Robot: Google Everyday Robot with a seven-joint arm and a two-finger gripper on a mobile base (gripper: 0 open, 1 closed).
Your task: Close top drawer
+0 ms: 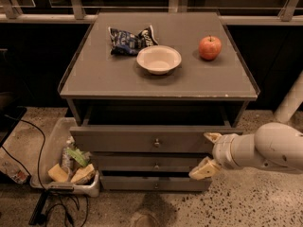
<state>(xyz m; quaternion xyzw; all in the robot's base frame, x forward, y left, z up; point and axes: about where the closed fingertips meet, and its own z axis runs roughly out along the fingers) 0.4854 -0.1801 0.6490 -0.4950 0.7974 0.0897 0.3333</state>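
At the right end of the flat grey top drawer [123, 140], the pale pincer [209, 153] gapes apart.

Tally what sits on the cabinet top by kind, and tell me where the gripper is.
chip bag: 1
bowl: 1
apple: 1
Total: 3
The gripper is lower down, open, by the right end of the top drawer front.
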